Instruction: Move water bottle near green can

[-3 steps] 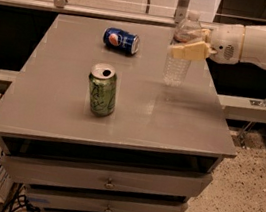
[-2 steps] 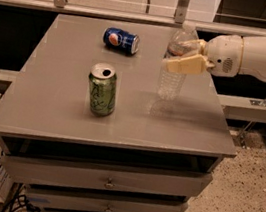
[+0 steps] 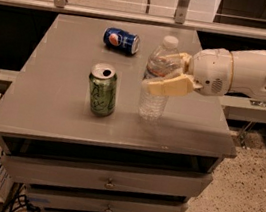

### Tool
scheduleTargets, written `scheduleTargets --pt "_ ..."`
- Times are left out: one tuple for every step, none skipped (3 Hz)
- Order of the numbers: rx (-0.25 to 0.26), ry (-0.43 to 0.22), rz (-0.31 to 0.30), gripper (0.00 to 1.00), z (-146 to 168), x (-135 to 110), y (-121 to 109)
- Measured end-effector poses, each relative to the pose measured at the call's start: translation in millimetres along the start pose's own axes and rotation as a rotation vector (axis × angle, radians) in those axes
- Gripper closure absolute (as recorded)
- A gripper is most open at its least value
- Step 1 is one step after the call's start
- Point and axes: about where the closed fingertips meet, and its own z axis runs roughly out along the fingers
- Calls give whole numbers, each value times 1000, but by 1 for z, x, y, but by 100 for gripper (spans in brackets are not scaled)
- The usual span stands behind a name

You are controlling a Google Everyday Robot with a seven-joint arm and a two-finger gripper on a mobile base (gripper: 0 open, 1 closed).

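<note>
Clear ribbed plastic under a white cap: water bottle (image 3: 157, 81), at the front right of the grey tabletop (image 3: 56, 110), just beside the green can (image 3: 102, 89) on that can's right, with a narrow gap between the two. Partly hidden: label band and mid-body covered by the near finger (image 3: 169, 86) of the gripper (image 3: 158, 72); far finger shows only in part behind the bottle's shoulder. Cannot tell whether the base rests on the top or hangs just clear of it. Arm (image 3: 240, 70) cut off at the right frame edge.

Long axis of the bottle vertical (cap uppermost). Green can likewise upright, silver top facing up. Blue Pepsi can (image 3: 121, 40) lies on its side towards the rear, long axis roughly left to right.

Gripper reaches in from the right and clamps the bottle at mid-height, one finger on each side.

Open surface left of the green can and along the front edge. Right edge of the top lies near the bottle. Drawers (image 3: 105, 179) sit below the front edge.
</note>
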Motion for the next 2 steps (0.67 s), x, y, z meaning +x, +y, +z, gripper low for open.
scheduleTargets --pt "0 0 0 100 1 0 0" --pt "28 -7 -19 100 10 -3 5"
